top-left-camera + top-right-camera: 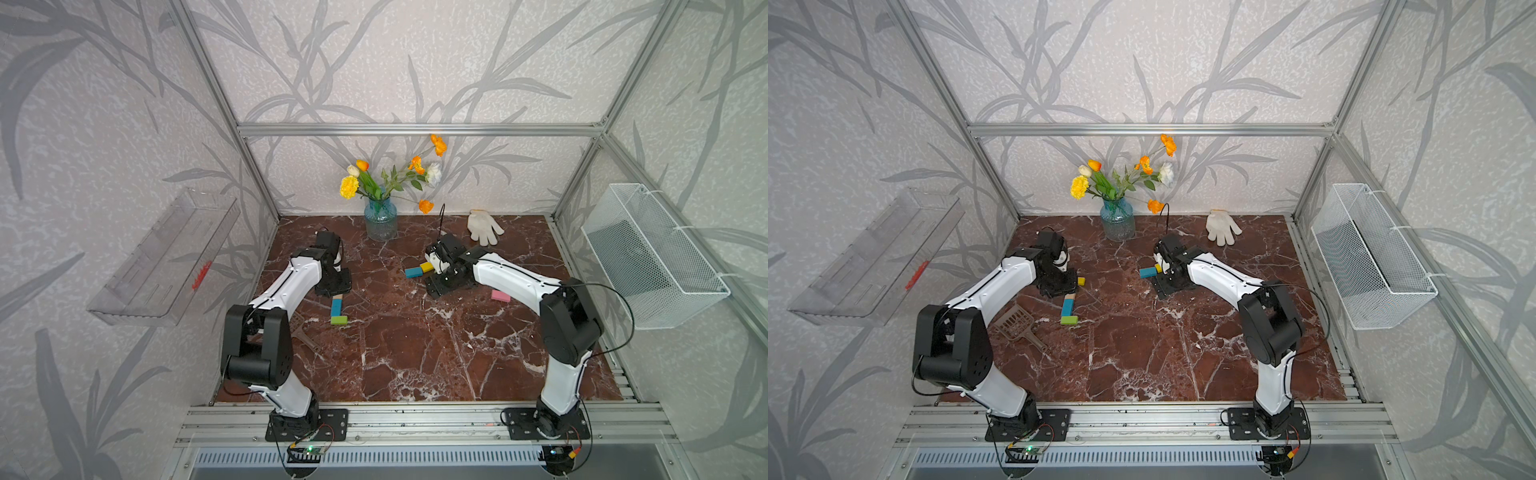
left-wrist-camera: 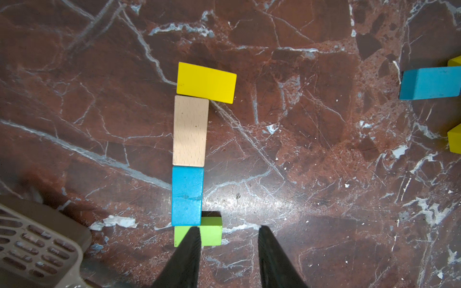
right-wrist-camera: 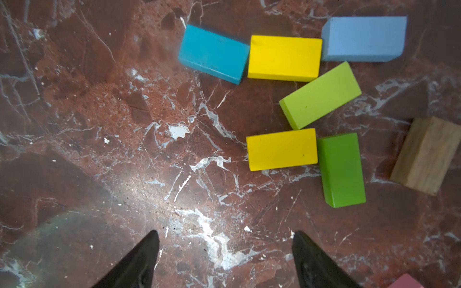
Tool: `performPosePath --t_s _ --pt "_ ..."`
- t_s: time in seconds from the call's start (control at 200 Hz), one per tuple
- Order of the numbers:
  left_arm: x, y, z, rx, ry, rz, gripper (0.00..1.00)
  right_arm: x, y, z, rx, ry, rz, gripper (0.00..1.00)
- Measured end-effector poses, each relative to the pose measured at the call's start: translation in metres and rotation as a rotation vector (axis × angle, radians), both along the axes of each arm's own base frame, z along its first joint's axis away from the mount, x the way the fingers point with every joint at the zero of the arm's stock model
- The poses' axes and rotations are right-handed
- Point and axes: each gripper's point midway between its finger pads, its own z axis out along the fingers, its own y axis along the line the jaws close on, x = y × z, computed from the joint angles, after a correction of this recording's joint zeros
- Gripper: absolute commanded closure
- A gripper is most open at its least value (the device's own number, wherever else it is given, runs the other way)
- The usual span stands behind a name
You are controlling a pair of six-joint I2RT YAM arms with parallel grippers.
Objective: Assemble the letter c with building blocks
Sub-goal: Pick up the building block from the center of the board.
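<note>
In the left wrist view, building blocks lie end to end in a line: yellow set crosswise, tan, blue, and green crosswise at the near end. My left gripper hangs open just over the green end, with nothing between its fingers. In a top view the blue and green blocks show below the left wrist. Loose blocks lie ahead of my open, empty right gripper: teal, yellow, light blue, lime, yellow, green, brown.
A pink block lies beside the right forearm. A glass vase of flowers and a white glove stand at the back. A brown slotted scoop lies by the left arm. A wire basket hangs on the right wall.
</note>
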Motion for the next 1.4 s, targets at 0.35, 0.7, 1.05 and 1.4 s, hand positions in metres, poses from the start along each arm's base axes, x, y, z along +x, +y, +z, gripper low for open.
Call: performPosePath --t_s 0.35,0.7,1.05,1.4 --pt "0.0 -0.005 -0.001 -0.029 -0.005 -0.014 0.59 0.019 -0.012 -0.021 -0.016 0.035 0.025 0.09" --pt "0.0 -0.01 -0.001 -0.056 -0.004 -0.02 0.59 0.026 -0.018 -0.047 -0.015 0.088 0.021 0.08" --pt "0.002 -0.012 0.0 -0.068 -0.01 -0.022 0.59 0.039 -0.018 -0.06 -0.033 0.091 0.006 0.07" --pt "0.003 -0.015 -0.001 -0.086 -0.005 -0.022 0.58 0.053 -0.019 -0.064 -0.058 0.069 0.013 0.07"
